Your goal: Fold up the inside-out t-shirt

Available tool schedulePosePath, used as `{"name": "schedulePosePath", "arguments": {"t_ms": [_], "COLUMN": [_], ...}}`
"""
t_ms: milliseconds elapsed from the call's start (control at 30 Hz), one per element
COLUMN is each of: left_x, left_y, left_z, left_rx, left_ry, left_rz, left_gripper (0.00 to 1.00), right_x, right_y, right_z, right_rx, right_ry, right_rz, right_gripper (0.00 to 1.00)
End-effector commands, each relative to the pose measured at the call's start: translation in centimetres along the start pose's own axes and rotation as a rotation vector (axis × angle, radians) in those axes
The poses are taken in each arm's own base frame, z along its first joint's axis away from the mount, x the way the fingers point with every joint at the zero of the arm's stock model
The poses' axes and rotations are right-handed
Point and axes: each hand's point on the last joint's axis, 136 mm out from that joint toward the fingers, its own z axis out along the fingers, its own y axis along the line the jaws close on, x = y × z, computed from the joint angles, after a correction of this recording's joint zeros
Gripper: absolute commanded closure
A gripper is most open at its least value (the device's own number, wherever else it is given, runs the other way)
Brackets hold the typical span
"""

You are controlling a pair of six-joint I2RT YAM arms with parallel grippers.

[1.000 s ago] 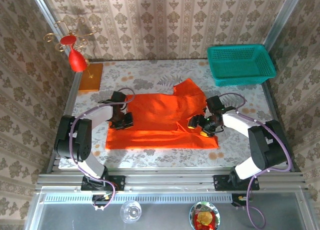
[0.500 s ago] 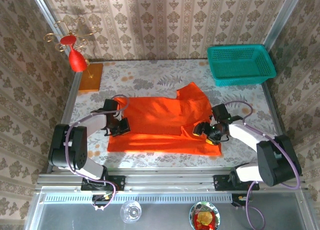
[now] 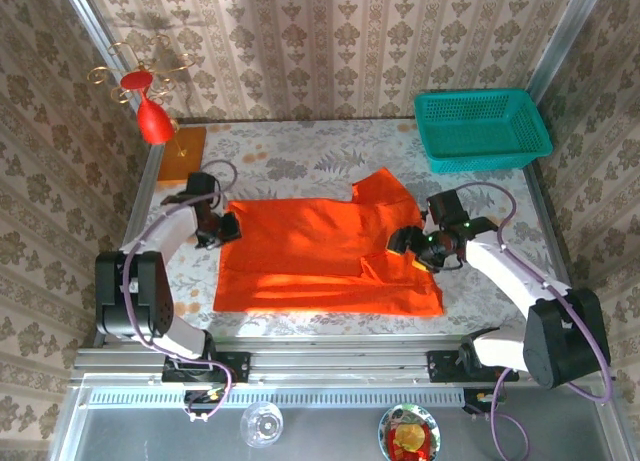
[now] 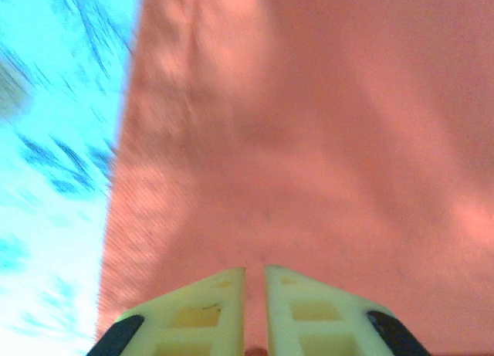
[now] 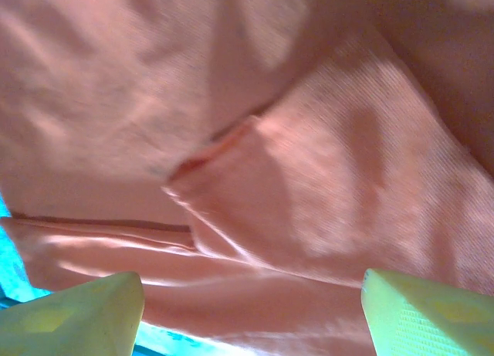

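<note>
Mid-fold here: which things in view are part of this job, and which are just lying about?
Job:
- orange t-shirt, spread on the table
- left gripper, at the shirt's left edge
- right gripper, open over the shirt

Lying about:
- teal basket
- red ornament on a wire stand
- orange board
- clear glass
- small bowl

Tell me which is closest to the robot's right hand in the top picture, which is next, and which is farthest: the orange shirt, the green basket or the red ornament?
From the right hand:
1. The t-shirt, right under it.
2. The teal basket, back right corner.
3. The red teardrop ornament, far back left.
</note>
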Motion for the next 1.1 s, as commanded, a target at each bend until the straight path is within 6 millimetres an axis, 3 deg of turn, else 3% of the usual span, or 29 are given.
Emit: {"name": "schedulePosePath", "arguments": {"t_ms": [0,200,400,700,1067], "left_x": [-2.5,-7.5,-10.1,-10.5,-11.0], "left_y": [1.8,2.6,2.3,2.0,2.1], "left_z": [-0.7,0.0,2.3,5.6,6.3], "left_rx": [-0.107,-0.126,-0.121,-0.075,-0.071], "left_ry": [-0.009,-0.023,0.020,0.092,0.095], "left_rz": [0.107,0.182,0.216,0.204,0.199], "left_gripper": [0.80,0.75,0.74,0.75,0.74], "right_x": [-0.3,-1.5,-2.5,-2.6,-2.7], "right_y": [0.4,1.5,2.5,2.7,2.8], "right_z": [-0.9,-1.0,-1.5,-1.6,-1.5], "right_rx": [0.013,-0.003,-0.018,-0.022,-0.022], "right_ry": [0.011,-0.006,-0.032,-0.038,-0.036], "right_rz": [-0.025,-0.040,-0.043,-0.036,-0.040], "right_gripper": [0.25,0.25,0.25,0.25,0.25]}}
